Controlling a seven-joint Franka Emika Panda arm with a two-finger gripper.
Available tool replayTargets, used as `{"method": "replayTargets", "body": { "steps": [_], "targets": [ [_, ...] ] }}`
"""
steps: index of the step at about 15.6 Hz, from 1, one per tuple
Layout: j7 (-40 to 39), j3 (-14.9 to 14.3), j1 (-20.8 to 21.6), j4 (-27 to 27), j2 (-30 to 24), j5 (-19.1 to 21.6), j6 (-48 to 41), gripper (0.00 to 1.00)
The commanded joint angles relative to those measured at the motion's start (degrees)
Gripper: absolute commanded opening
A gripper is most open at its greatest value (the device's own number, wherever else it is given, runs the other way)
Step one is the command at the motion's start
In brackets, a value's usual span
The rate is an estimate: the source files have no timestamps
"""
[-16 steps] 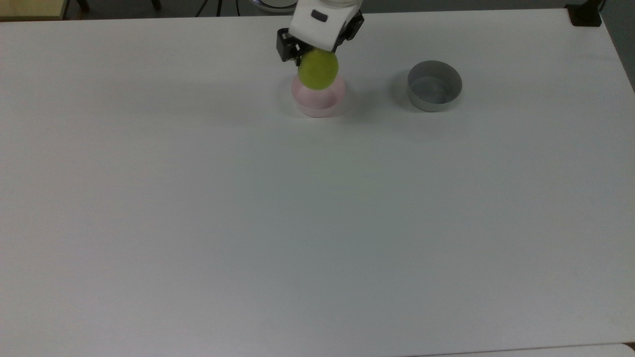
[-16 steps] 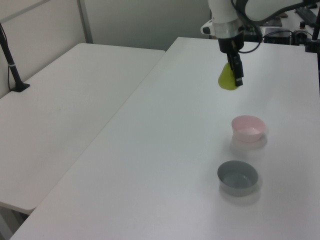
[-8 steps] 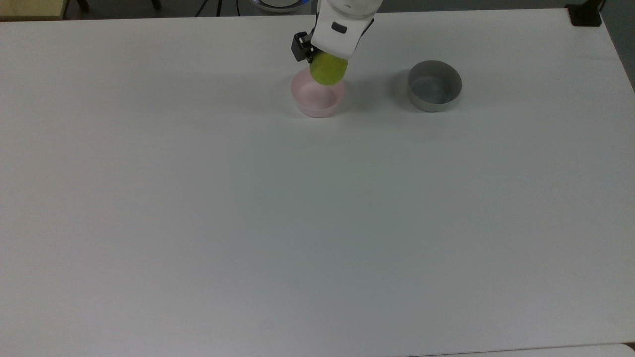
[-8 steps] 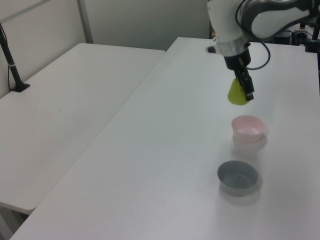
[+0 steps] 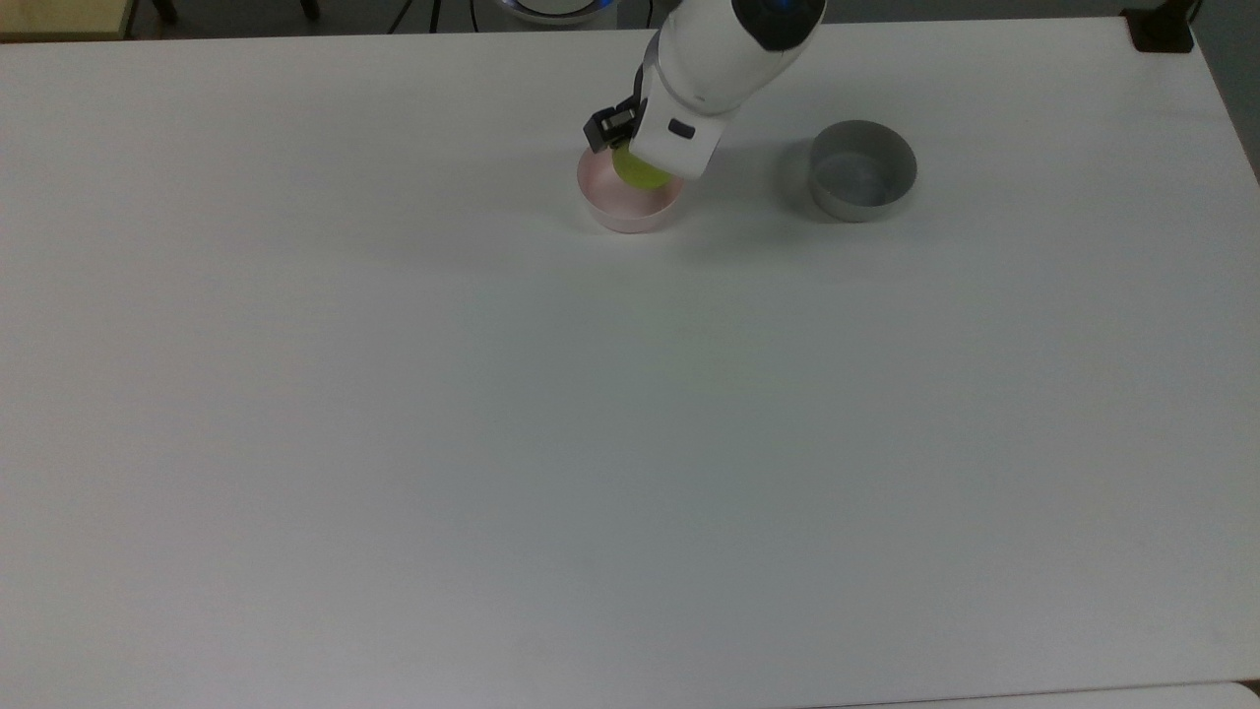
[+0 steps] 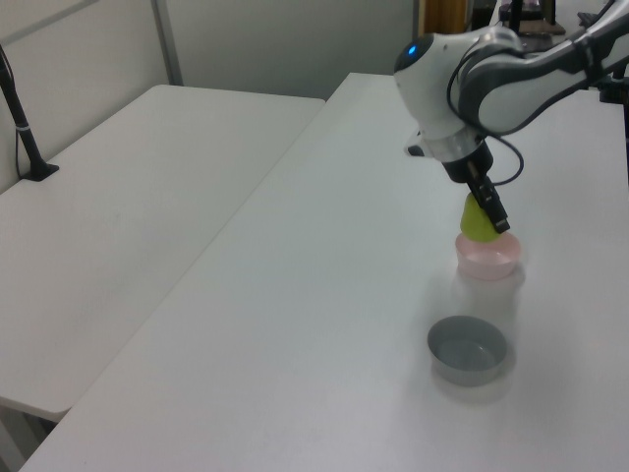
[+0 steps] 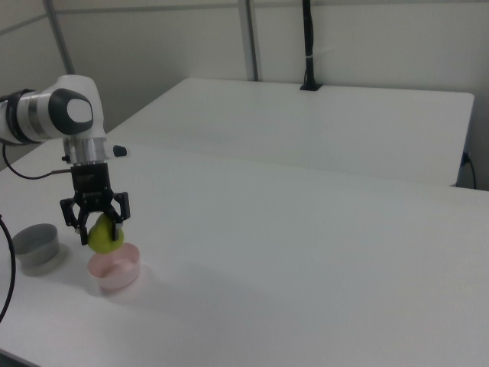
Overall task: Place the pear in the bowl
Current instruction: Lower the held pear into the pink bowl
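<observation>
Hovering low, our gripper [image 7: 96, 231] pinches the pear [image 7: 102, 236] just over the bowl [image 7: 114, 271]'s rim; we only have the release left.

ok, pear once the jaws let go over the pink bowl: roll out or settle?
Likely settles: the pear hangs low, just above the bowl. Its rounded body could rock or roll slightly, but the rim should contain it. The small bowl may shift slightly.
</observation>
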Motion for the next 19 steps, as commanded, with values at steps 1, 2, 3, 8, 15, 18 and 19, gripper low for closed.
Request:
{"method": "replayTargets", "body": {
  "steps": [1,2,3,8,15,18,19],
  "targets": [
    [-0.4,-1.1,1.2,-0.4,1.4,-0.4,0.4,0.07],
    [-0.4,-1.2,1.2,-0.4,2.1,-0.4,0.4,0.07],
    [-0.4,-1.1,1.2,-0.4,2.5,-0.4,0.6,0.07],
    [-0.3,-1.1,0.8,-0.3,3.3,-0.4,0.5,0.45],
    [0.0,-1.2,0.6,-0.1,3.6,-0.4,0.6,1.0],
    [0.0,-1.2,0.6,0.2,3.5,-0.4,0.6,1.0],
    [-0.1,-1.1,0.7,0.1,3.5,-0.4,0.5,1.0]
  ]
}}
